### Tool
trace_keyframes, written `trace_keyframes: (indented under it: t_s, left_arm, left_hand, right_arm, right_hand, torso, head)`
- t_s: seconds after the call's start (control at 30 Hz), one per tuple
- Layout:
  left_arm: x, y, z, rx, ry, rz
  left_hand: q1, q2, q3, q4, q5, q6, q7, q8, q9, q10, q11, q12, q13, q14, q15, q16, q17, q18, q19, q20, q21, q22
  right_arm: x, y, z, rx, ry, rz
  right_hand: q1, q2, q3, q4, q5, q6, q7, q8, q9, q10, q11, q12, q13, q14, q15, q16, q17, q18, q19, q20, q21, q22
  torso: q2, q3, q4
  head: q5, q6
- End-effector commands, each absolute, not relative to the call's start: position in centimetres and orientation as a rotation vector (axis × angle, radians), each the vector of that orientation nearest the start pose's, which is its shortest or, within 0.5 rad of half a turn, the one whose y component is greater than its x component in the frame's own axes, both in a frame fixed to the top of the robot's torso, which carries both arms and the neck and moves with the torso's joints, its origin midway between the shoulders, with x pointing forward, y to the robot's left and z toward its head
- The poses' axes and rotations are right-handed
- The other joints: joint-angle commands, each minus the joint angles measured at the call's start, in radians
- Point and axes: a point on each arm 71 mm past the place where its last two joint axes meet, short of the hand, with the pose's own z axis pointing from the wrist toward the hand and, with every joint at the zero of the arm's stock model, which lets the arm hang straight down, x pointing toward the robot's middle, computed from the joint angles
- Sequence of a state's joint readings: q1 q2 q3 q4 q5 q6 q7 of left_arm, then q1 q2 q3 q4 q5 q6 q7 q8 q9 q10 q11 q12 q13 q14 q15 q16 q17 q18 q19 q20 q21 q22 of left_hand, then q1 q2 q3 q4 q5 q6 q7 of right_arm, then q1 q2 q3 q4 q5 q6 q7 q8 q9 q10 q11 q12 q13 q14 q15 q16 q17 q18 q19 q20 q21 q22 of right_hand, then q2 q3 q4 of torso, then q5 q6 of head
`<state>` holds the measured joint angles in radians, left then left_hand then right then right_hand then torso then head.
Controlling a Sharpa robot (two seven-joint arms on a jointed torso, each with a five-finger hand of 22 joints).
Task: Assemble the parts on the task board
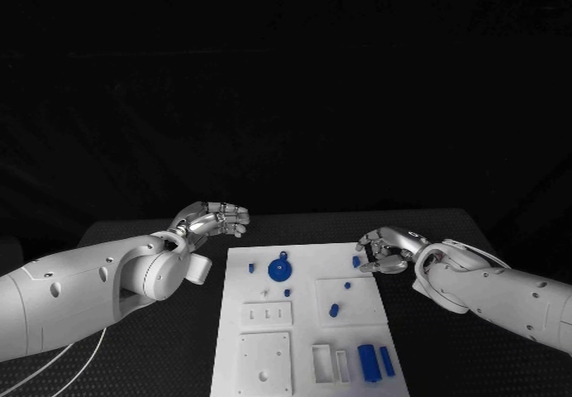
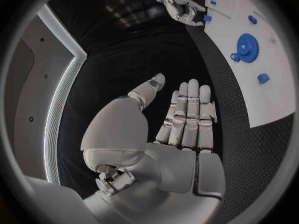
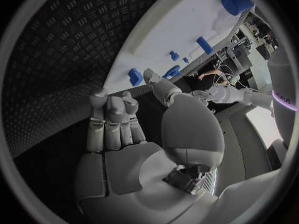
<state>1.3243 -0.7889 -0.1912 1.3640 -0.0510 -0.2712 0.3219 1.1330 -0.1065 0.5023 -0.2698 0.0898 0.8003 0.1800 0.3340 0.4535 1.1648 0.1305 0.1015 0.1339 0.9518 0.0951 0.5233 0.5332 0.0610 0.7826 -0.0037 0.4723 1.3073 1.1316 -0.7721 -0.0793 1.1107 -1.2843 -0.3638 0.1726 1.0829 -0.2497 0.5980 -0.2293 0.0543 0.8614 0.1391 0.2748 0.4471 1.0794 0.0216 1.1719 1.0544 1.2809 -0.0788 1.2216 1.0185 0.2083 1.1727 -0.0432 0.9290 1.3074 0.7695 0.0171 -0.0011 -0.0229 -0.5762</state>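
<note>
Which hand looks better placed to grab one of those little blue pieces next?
Probably the right hand: it hovers at the task board's far right edge, beside a small blue part. The left hand hangs over bare table beyond the board's left corner.

In the lower middle of the frame lies the white board [image 1: 305, 331] with small blue parts, among them a blue gear [image 1: 280, 270]. The left hand [image 1: 213, 220] hovers above its upper left corner with curled fingers; the right hand [image 1: 388, 249] is at its upper right edge, beside a small blue piece [image 1: 356, 261].

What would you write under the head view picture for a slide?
Two empty robot hands, left and right, flank a white task board carrying blue parts.
</note>
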Motion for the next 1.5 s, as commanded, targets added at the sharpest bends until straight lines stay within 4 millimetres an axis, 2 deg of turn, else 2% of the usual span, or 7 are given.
trace_keyframes:
  t_s: [0.03,0.17,0.27,0.63,1.1,1.5]
  left_arm:
    - [52.05,22.76,-18.10,-1.002,1.536,-1.402]
    - [52.04,22.73,-18.10,-1.002,1.536,-1.402]
    - [51.99,22.69,-18.09,-1.002,1.538,-1.404]
    - [51.87,22.47,-18.09,-1.002,1.544,-1.409]
    - [51.81,22.45,-18.10,-1.003,1.548,-1.410]
    - [51.79,22.45,-18.10,-1.003,1.548,-1.410]
  left_hand:
    - [0.009,0.000,-0.001,-0.006,0.003,-0.004,0.005,-0.003,-0.001,-0.006,0.002,-0.005,-0.001,0.003,0.001,-0.005,0.001,0.009,-0.005,0.000,0.005,0.018]
    - [0.008,0.001,-0.001,-0.005,0.003,-0.005,0.005,-0.003,-0.001,-0.006,0.003,-0.005,-0.001,0.003,0.001,-0.005,0.002,0.009,-0.005,0.001,0.005,0.018]
    - [0.007,0.001,-0.001,-0.005,0.003,-0.005,0.006,-0.003,-0.001,-0.006,0.003,-0.005,-0.001,0.003,0.002,-0.005,0.002,0.009,-0.005,0.001,0.005,0.018]
    - [0.001,0.005,-0.001,-0.001,0.005,-0.005,0.007,-0.004,-0.001,-0.007,0.004,-0.007,-0.001,0.003,0.002,-0.005,0.002,0.008,-0.005,0.001,0.005,0.017]
    - [-0.001,0.005,-0.001,0.001,0.005,-0.006,0.007,-0.004,0.000,-0.007,0.004,-0.007,-0.001,0.003,0.002,-0.006,0.002,0.008,-0.005,0.001,0.006,0.017]
    - [-0.003,0.006,-0.001,0.002,0.006,-0.006,0.007,-0.005,0.000,-0.007,0.004,-0.008,0.000,0.003,0.002,-0.006,0.002,0.008,-0.005,0.001,0.006,0.017]
  right_arm:
    - [52.45,-28.52,-25.26,-0.045,1.707,0.606]
    - [52.39,-28.46,-25.73,-0.044,1.715,0.604]
    - [52.43,-28.43,-25.81,-0.043,1.715,0.602]
    - [52.63,-28.02,-26.07,-0.044,1.723,0.603]
    - [52.68,-27.77,-26.18,-0.043,1.722,0.598]
    - [52.72,-27.71,-26.13,-0.043,1.712,0.592]
  right_hand:
    - [0.017,0.000,0.010,-0.005,-0.002,-0.001,0.005,-0.004,-0.002,-0.019,0.009,-0.001,0.001,-0.007,-0.001,-0.004,0.002,0.053,-0.007,0.002,-0.005,0.018]
    - [0.036,0.006,0.033,0.000,-0.003,0.001,0.004,-0.002,-0.002,-0.020,0.008,0.000,0.000,-0.007,-0.001,-0.005,0.003,0.053,-0.007,0.004,-0.005,0.018]
    - [0.040,0.009,0.046,0.009,-0.003,0.003,0.002,-0.001,-0.002,-0.020,0.006,0.001,0.000,-0.006,-0.003,-0.005,0.003,0.053,-0.007,0.006,-0.005,0.019]
    - [0.034,0.030,0.089,0.049,-0.005,0.020,-0.004,0.010,0.003,-0.018,0.000,0.004,-0.001,-0.005,-0.009,-0.004,0.006,0.053,-0.006,0.006,0.001,0.020]
    - [0.020,0.046,0.099,0.068,-0.006,0.040,-0.003,0.022,0.008,-0.016,0.001,0.008,-0.002,-0.002,-0.009,-0.001,0.009,0.053,-0.006,0.004,0.007,0.021]
    - [0.013,0.068,0.106,0.072,-0.005,0.077,-0.015,0.042,0.016,-0.012,-0.010,0.011,-0.003,0.002,-0.018,0.000,0.011,0.053,-0.004,0.001,0.014,0.020]
  torso:
    - [0.003,0.0026,0.0026]
    - [0.003,0.0023,0.0034]
    - [0.002,0.0019,0.0015]
    - [0.001,0.0000,0.0020]
    - [0.000,-0.0002,0.0005]
    - [-0.001,-0.0001,-0.0005]
  head:
    - [-0.001,-0.001]
    - [-0.001,-0.003]
    - [0.001,-0.005]
    - [0.002,-0.007]
    - [0.006,-0.010]
    - [0.008,-0.011]
